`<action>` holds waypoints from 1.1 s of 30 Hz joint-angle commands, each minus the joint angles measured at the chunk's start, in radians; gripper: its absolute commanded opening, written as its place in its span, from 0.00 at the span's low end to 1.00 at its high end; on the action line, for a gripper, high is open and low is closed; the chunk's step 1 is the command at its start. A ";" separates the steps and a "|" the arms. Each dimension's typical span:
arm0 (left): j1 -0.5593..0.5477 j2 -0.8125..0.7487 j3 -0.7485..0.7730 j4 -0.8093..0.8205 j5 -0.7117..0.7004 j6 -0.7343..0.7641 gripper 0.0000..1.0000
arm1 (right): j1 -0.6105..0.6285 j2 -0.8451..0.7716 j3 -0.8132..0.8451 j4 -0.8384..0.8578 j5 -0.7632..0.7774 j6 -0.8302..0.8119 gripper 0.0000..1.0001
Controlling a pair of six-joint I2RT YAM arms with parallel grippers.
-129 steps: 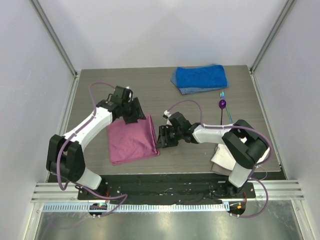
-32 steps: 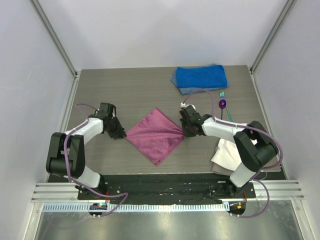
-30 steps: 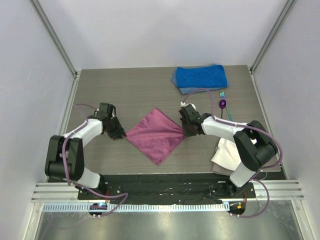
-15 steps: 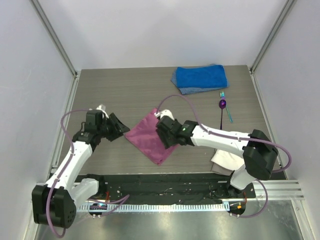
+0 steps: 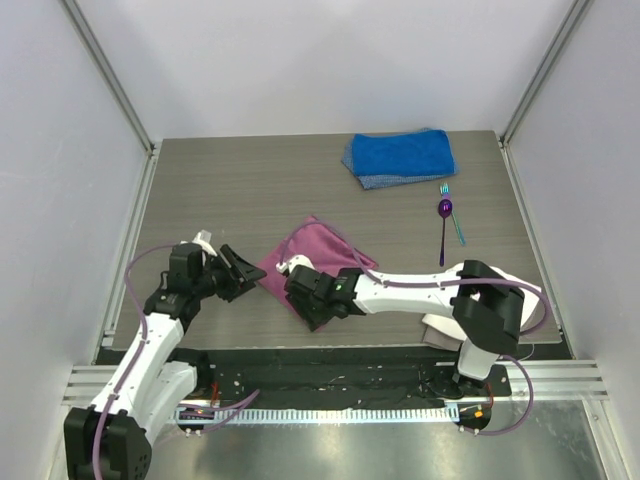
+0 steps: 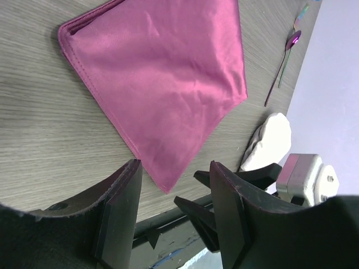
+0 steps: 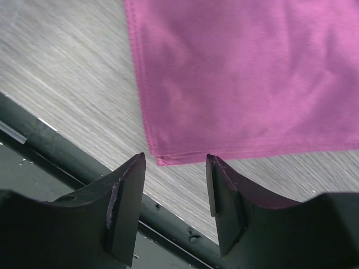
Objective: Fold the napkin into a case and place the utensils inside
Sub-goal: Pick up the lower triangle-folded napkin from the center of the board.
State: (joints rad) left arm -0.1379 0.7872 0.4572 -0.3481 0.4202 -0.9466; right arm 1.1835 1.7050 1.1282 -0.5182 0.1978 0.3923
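Spanning between white walls (image 5: 300,60), grey wood-grain table (image 5: 250,180) bears napkin (image 6: 168,73); both jaws parted, empty.

On my screen the pink-purple napkin (image 6: 168,84) lies flat on the grey wood table (image 6: 45,129). It is folded, with one corner pointing down at me. The two dark fingers of the left gripper (image 6: 174,168) stand wide apart near that corner, with nothing between them. Far off at the top right I see the spoon (image 6: 280,70) with its shiny purple bowl, and the fork (image 6: 303,11) just beside it. A white cloth (image 6: 268,140) sits at the right.
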 commanded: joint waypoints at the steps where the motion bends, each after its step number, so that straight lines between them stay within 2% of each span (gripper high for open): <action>1: 0.000 -0.026 -0.023 0.017 0.032 -0.017 0.56 | 0.008 0.015 0.004 0.086 -0.037 -0.030 0.54; 7: -0.002 -0.092 -0.043 0.024 0.034 -0.038 0.56 | 0.007 0.107 0.044 0.092 0.011 -0.076 0.48; 16: 0.000 -0.094 -0.020 0.024 0.061 -0.026 0.56 | 0.016 0.154 0.015 0.110 0.041 -0.046 0.48; 24: 0.000 -0.109 -0.022 0.044 0.075 -0.035 0.56 | 0.044 0.151 -0.016 0.093 0.055 -0.018 0.54; 33: 0.000 -0.098 -0.012 0.055 0.081 -0.038 0.56 | 0.047 0.119 -0.054 0.086 0.043 -0.043 0.57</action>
State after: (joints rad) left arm -0.1379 0.6888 0.4129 -0.3416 0.4728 -0.9840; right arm 1.2148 1.8149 1.1088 -0.3836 0.2459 0.3584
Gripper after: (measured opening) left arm 0.562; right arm 0.571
